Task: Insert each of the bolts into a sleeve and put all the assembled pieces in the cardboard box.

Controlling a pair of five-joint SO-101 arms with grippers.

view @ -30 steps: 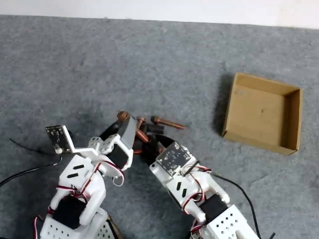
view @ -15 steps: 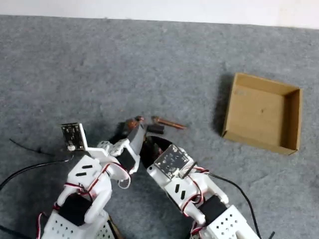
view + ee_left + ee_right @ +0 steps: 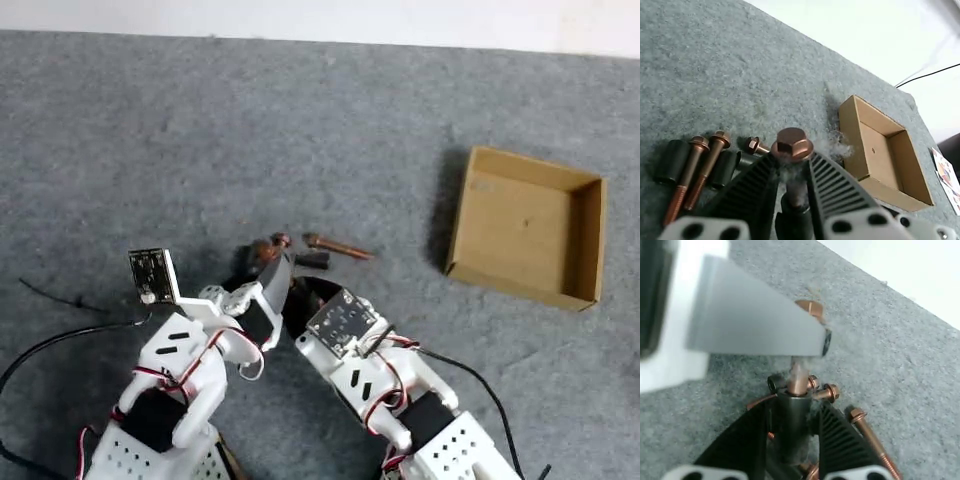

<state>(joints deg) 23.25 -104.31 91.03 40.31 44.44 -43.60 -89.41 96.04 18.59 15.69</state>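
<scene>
My left gripper [image 3: 792,159] is shut on a copper bolt [image 3: 791,143], head up, its shaft running down into a dark sleeve [image 3: 795,216]. That sleeve [image 3: 790,425] sits upright between the shut fingers of my right gripper [image 3: 792,412], with the bolt shaft [image 3: 799,376] entering its top. In the high view the two grippers meet near the table's middle, left gripper [image 3: 272,265] beside right gripper [image 3: 303,297]. The cardboard box [image 3: 527,225] lies open at the right with nothing visible inside.
Loose bolts [image 3: 687,170] and dark sleeves [image 3: 670,161] lie on the grey carpet just beyond the grippers. One long bolt [image 3: 338,246] and a sleeve [image 3: 312,260] lie between the arms and the box. Cables trail at the lower left.
The left arm swung right and lowered its bolt toward the right gripper's sleeve; most of that motion came early, with a slight further shift since.
</scene>
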